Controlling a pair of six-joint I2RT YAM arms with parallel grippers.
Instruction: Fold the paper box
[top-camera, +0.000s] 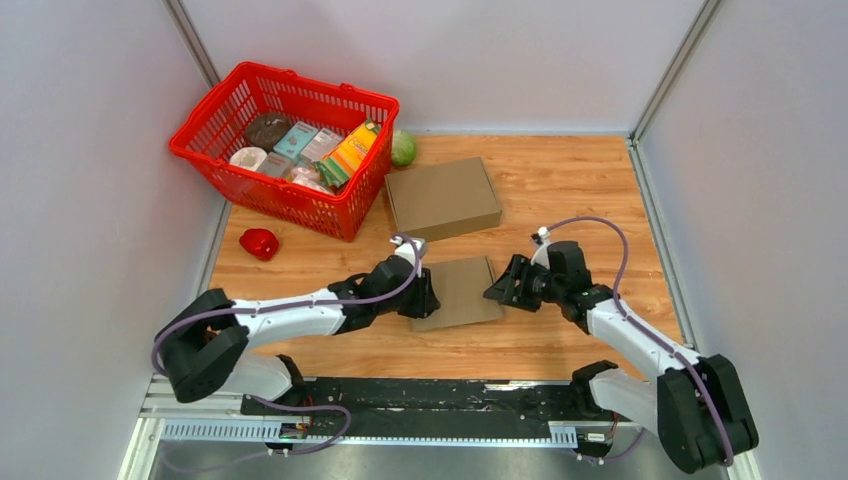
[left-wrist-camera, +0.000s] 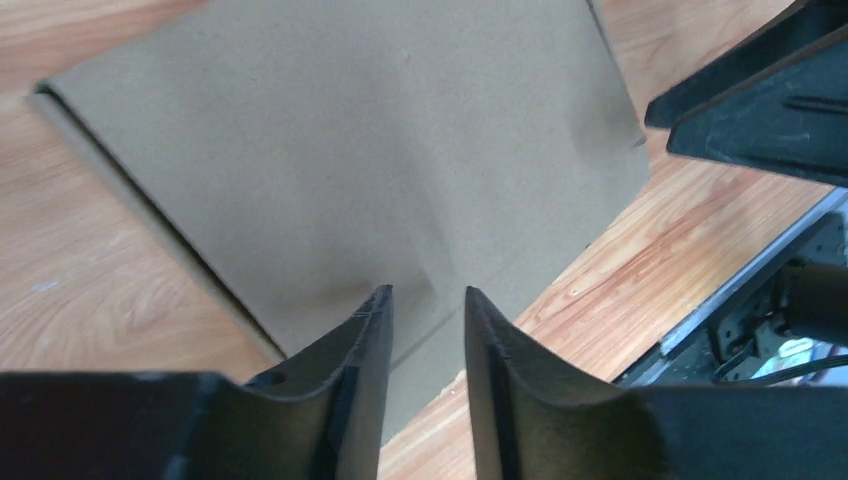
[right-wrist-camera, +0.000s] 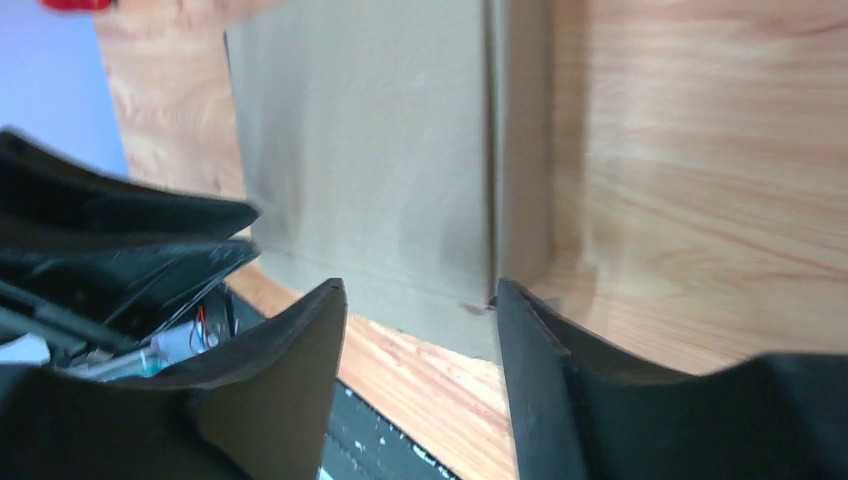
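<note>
Black and two-fingered, the left gripper (left-wrist-camera: 425, 292) hangs with its jaws a narrow gap apart and nothing pinched between them. Its tips sit at the near left edge of the paper box (left-wrist-camera: 360, 150), whose plain brown card shows through the gap. The right gripper (right-wrist-camera: 415, 290) stands wider open and also holds nothing, with its tips at the box's right edge, where a folded seam runs along the card in the space between them. Seen from above, the paper box lies flat on the wooden desk (top-camera: 580, 190), in the middle of its near half, between the two grippers, one at each side edge. Whether either gripper actually touches the card I cannot tell. Just beyond it toward the far side, with a strip of bare wood between them, lies a second cardboard box (top-camera: 442, 197), closed, turned slightly askew. To the far left stands a red basket (top-camera: 290, 205) filled with packets (top-camera: 350, 150) and other groceries, its right corner just beside the second cardboard box. A green vegetable (top-camera: 403, 148) rests by the basket's far right corner, near the back wall. A small red object (top-camera: 259, 243) lies on the desk just near of the basket, well apart from the paper box
</note>
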